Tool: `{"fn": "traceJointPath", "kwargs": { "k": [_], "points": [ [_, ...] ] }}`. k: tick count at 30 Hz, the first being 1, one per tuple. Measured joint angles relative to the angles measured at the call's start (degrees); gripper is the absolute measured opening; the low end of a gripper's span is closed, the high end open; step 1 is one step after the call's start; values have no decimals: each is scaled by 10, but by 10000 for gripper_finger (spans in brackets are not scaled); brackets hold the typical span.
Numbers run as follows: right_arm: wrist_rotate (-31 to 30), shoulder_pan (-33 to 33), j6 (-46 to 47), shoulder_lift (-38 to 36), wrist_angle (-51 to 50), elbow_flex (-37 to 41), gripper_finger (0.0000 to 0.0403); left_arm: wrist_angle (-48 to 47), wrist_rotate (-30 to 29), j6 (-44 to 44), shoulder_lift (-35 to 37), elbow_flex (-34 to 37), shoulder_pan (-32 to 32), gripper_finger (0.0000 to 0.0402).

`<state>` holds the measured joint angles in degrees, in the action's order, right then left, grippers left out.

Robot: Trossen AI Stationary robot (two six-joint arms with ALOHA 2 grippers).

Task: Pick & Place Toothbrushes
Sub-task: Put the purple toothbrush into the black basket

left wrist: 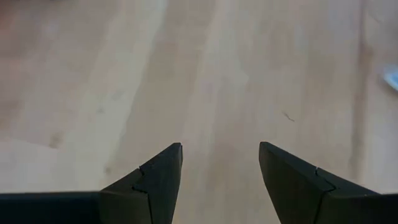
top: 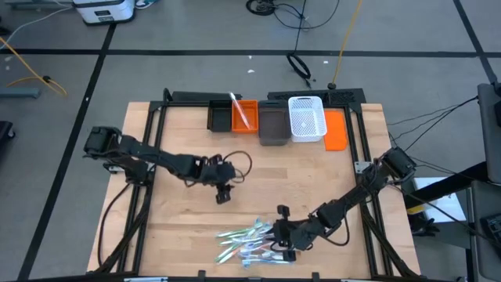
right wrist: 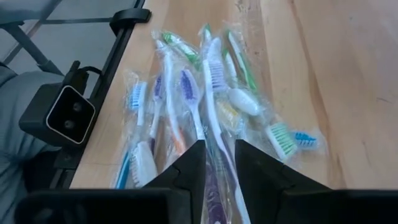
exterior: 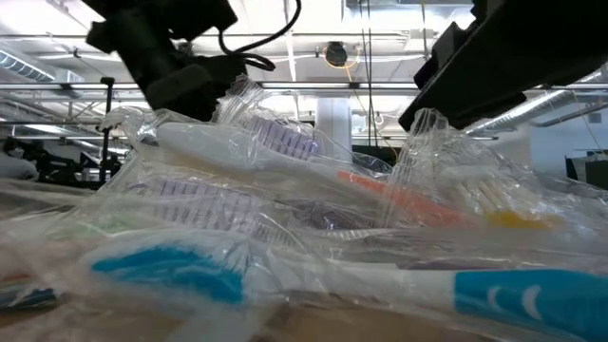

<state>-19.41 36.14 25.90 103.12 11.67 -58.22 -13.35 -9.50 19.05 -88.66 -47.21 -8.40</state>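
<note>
so the wooden table has a row of bins along its far edge: a black bin, an orange bin, a dark grey bin, a white mesh basket and another orange piece just beside the basket. the orange bin has one toothbrush lying in it at a slant; can't tell what's in the others from above. off the table there's a yellow cable and black cables on the floor. a small camera sits on the black frame at the near edge, right next to the pile. the toothbrushes are all heaped in clear wrappers near the table's front edge, white, blue, green, purple and orange handles crossing each other, and in the low view the wrappers fill nearly everything. the right gripper is just above that pile, its fingers close together and holding nothing yet, with a wrapped purple-handled toothbrush in the pile below them. the left gripper hangs over bare wood toward the middle of the table, well apart from the pile, jaws spread with nothing between them.
</note>
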Motion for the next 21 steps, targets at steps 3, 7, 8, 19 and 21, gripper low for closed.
{"fn": "traceJointPath", "kwargs": {
  "k": [3,7,8,19,21],
  "points": [
    [0,0,4,10,0,0,82,1,-21,31,0,8,-33,214],
    [0,-1,9,32,5,0,93,1,-58,56,0,14,-72,214],
    [1,-2,9,37,5,0,95,1,-65,62,0,14,-80,214],
    [-1,-5,4,58,7,0,67,19,-105,68,0,14,-116,214],
    [0,-5,1,59,7,0,42,20,-106,68,0,14,-116,214]
  ]
}}
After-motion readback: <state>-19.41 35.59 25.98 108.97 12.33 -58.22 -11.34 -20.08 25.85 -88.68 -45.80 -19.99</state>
